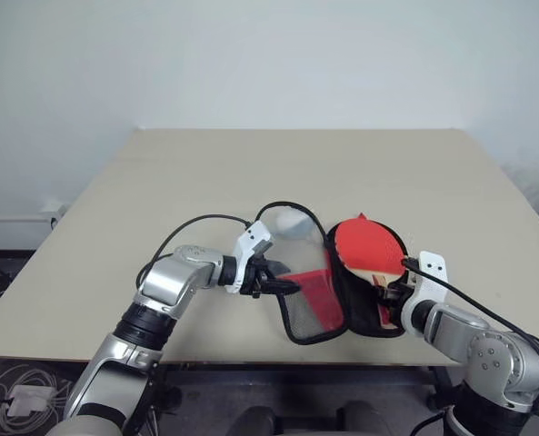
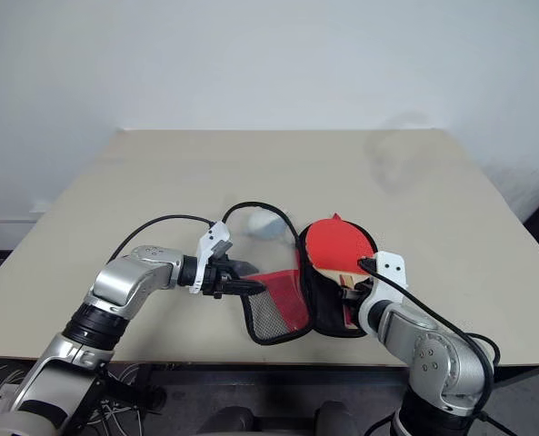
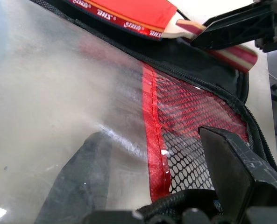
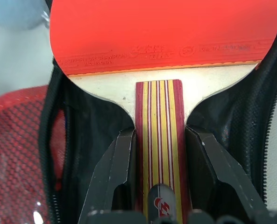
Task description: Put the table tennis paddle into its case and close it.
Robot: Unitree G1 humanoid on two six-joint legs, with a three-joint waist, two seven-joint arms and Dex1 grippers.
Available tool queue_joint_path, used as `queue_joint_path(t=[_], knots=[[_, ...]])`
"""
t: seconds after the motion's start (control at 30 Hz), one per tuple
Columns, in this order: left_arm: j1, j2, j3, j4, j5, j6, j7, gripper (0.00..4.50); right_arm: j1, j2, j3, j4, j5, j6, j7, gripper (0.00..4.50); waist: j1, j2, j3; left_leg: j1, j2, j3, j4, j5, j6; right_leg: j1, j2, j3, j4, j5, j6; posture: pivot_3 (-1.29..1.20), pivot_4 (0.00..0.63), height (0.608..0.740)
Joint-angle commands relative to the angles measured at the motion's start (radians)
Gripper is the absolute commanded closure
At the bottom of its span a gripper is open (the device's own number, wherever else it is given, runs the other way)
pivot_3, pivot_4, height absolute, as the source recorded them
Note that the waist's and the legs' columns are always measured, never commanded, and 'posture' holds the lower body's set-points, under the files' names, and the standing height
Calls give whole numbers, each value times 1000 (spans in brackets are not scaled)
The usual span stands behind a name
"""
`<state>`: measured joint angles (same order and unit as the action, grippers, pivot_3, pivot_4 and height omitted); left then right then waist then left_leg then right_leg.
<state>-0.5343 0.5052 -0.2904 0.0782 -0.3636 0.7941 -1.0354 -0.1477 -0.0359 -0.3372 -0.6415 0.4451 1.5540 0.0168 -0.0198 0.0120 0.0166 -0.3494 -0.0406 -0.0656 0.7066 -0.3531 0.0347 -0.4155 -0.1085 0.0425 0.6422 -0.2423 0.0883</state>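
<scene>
Left arm reaches in from 7 o'clock, forearm angled toward 3 o'clock, wrist bent slightly down. Left gripper (image 1: 283,284) has its black fingers (image 3: 236,163) partly open, pointing toward 3 o'clock. Right arm comes up from 5 o'clock, elbow tucked, wrist pitched steeply down. Right gripper (image 4: 159,158) points toward 10 o'clock, both fingers (image 4: 115,172) pressed against the sides of a handle.

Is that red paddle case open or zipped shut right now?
Open. The case lies unzipped on the table, its mesh-pocket flap spread toward the left gripper, black lining showing, with the paddle resting on the other half.
</scene>
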Motion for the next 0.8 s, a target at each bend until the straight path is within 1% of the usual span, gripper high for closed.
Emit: queue_joint_path(t=[0.03, 0.07, 0.1, 0.23, 0.3, 0.4, 0.5, 0.63, 0.73, 0.8], knots=[[-23, 12, 18, -29, -1, -5, -5, 1394, -6, 2, -17, 35, -24, -16, 4, 3006, 0, 0, 0, 1, 0, 0, 0, 0, 0, 1, 0, 0, 0, 0, 0, 0, 0, 716], [-24, 12, 19, -27, 0, -7, -5, 1394, -12, 9, -29, 39, -22, -12, 9, 2627, 0, 0, 0, 2, 0, 0, 0, 0, 0, 2, 0, 0, 0, 0, 0, 0, 0, 716], [-26, 12, 19, -25, 1, -8, -5, 1394, -23, 9, -41, 39, -14, -3, 21, 2363, 0, 0, 0, 3, 0, 0, 0, 0, 0, 4, 0, 0, -1, 0, 0, 0, 0, 716], [-30, 11, 19, -25, -3, -8, -8, 1394, -35, -38, -54, -12, 46, 16, 116, 1033, 1, 0, 0, 4, 0, -1, 0, 0, 0, 5, 0, 0, -1, 0, 0, 0, 0, 716], [-28, 11, 18, -27, -6, -8, -11, 1394, -51, -65, -139, -47, 125, 47, 213, 323, 0, 0, 0, 4, 0, -1, 0, 0, 0, 4, 0, 0, -1, 0, 0, 0, 0, 716], [-27, 8, 25, -33, -22, -1, -22, 1394, -53, -157, -257, -60, 225, 27, 345, 323, 1, 1, 1, 4, 0, -1, 0, 0, 0, 5, 0, 0, -1, 0, 0, 0, 0, 716], [-34, 3, 34, -41, -45, 5, -42, 1394, -102, -222, -363, -19, 273, -20, 392, 323, 0, 0, 1, 4, 0, -1, 0, 0, 1, 6, 0, 0, -2, 0, 0, 0, 0, 716], [-51, -1, 21, -51, -50, 3, -64, 1394, -210, -241, -498, 55, 337, -84, 392, 323, 0, 0, 1, 5, 1, 0, -1, 0, 1, 6, 1, 0, -2, 0, 0, 0, 0, 716], [-69, -15, 5, -60, -59, 4, -85, 1394, -311, -223, -651, 139, 432, -133, 355, 323, 1, 0, 1, 5, 1, 0, -1, 0, 1, 6, 1, 1, -2, 0, 0, 0, 0, 716], [-87, -30, -4, -70, -65, 4, -96, 1394, -332, -222, -687, 168, 461, -168, 321, 323, 7, 0, 1, 5, 0, 0, -1, 0, 1, 7, 0, 1, -2, 0, 0, 0, 0, 716]])
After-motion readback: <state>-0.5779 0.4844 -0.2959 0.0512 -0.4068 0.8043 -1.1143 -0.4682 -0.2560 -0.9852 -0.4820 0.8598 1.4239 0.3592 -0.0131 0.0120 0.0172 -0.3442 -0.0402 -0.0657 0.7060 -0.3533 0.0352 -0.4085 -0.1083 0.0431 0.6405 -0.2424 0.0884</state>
